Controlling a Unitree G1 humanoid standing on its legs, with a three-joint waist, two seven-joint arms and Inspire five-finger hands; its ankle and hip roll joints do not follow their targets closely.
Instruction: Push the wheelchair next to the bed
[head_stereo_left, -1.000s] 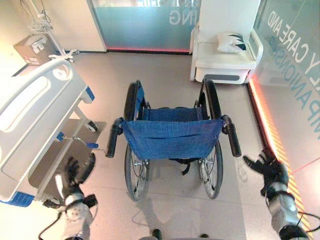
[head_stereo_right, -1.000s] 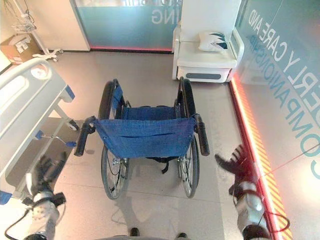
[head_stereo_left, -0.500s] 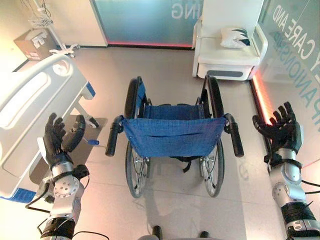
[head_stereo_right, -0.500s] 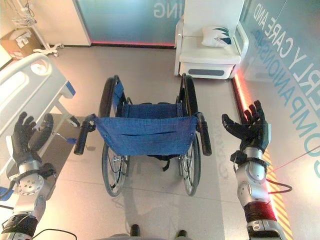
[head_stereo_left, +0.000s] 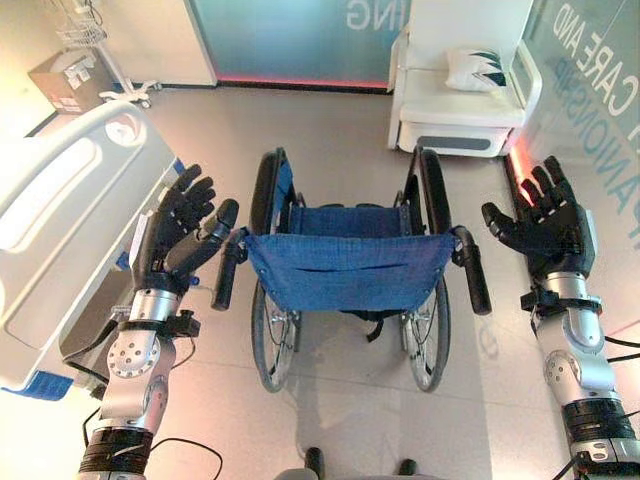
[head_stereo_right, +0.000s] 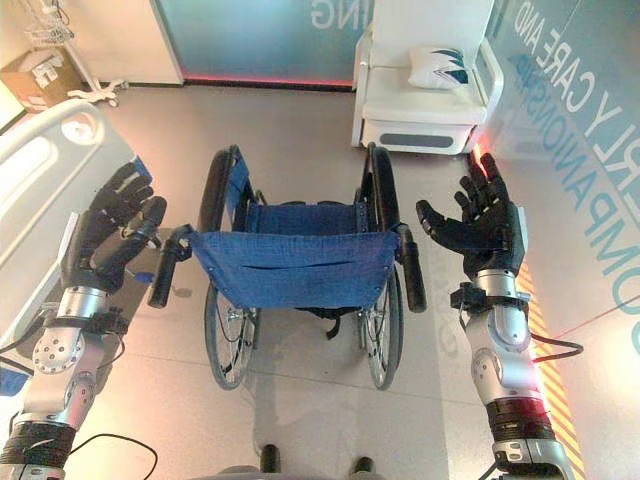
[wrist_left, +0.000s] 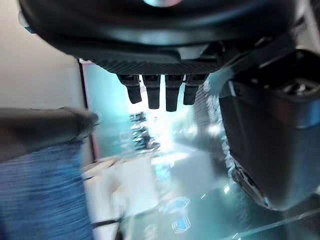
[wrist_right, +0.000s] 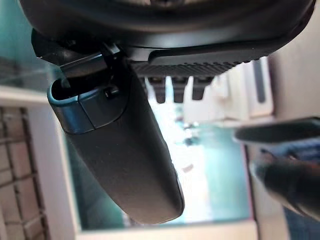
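Two hands were raised, one on each side of the wheelchair (head_stereo_left: 345, 280), which stood on the floor (head_stereo_left: 340, 130) facing away, the bed (head_stereo_left: 60, 220) to its left. In the left eye view, the left hand (head_stereo_left: 175, 235) was up, palm inward, fingers spread, just beside the left push handle (head_stereo_left: 226, 278). In the right eye view, the right hand (head_stereo_right: 478, 225) stood upright, fingers splayed, near the right push handle (head_stereo_right: 411, 268) without touching. Both wrist views showed straight fingers holding nothing.
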